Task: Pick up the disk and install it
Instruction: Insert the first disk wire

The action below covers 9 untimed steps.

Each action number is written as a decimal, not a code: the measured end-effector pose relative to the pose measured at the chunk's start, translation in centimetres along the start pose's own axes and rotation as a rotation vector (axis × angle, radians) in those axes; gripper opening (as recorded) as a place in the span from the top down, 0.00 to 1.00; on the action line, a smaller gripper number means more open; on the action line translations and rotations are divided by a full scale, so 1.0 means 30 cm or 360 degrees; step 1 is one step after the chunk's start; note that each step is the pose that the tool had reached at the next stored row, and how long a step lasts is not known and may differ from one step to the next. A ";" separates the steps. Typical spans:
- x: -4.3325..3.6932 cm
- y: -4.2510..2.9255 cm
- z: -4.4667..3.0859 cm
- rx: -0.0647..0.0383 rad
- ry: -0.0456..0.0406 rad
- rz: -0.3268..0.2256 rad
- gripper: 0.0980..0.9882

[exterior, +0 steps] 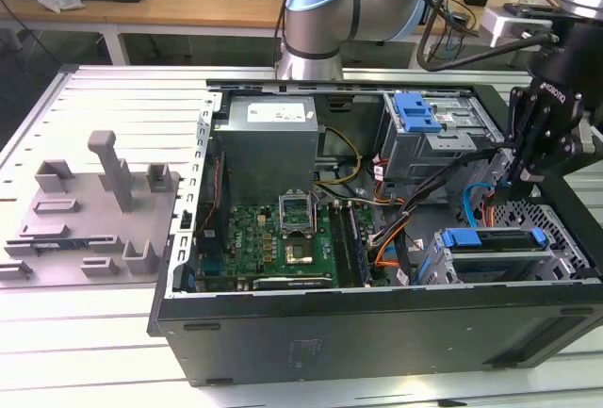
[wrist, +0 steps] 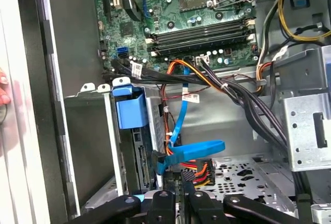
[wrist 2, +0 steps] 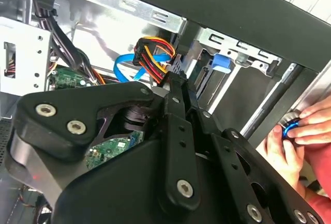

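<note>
The disk [exterior: 490, 255] is a flat rectangular silver hard drive framed by a blue plastic carrier rail. It is sitting inside the grey perforated metal cage [exterior: 565, 234] in the corner of the open black computer case [exterior: 377, 337] that lies toward the exterior view's right and nearest the camera. The case is resting on the slatted aluminium bench [exterior: 94, 333].

The black multi-link hand [exterior: 519, 179] is hanging inside the case just beyond that cage, apart from the disk and not touching it. In the second wrist view its fingers [wrist 2: 176, 87] are lying drawn together, most likely with something thin gripped between them.

In the first wrist view the disk's blue carrier end [wrist: 129, 111] is standing in the cage bay just beside the hand, with the drive's connector edge showing below it. A flat blue data cable [wrist: 192, 150] is running across in front of the fingertips. A black plug with red, yellow and orange wires [wrist: 200, 171] is sitting just beside them; contact cannot be told.

A second grey drive cage with a smaller blue plastic latch [exterior: 417, 111] is standing farther back in the case. The green motherboard [exterior: 283, 229] is lying well apart from the hand, toward the exterior view's left.

A person's hand [wrist 2: 302, 131] is holding a blue-ringed knob outside the case wall. A grey plastic fixture [exterior: 94, 205] is lying on the bench beside the case.
</note>
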<state>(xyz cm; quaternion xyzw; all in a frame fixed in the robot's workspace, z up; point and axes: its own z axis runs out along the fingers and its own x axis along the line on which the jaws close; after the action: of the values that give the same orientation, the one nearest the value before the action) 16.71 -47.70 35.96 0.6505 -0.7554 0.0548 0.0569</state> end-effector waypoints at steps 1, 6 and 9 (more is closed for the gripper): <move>0.009 0.000 0.001 0.0000 -0.0003 -0.0002 0.93; 0.043 0.001 0.006 0.0000 -0.0019 -0.0008 0.93; 0.054 -0.001 0.007 0.0001 -0.0053 -0.0015 0.93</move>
<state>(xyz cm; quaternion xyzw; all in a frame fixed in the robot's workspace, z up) 16.49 -49.33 36.02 0.6550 -0.7531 0.0438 0.0444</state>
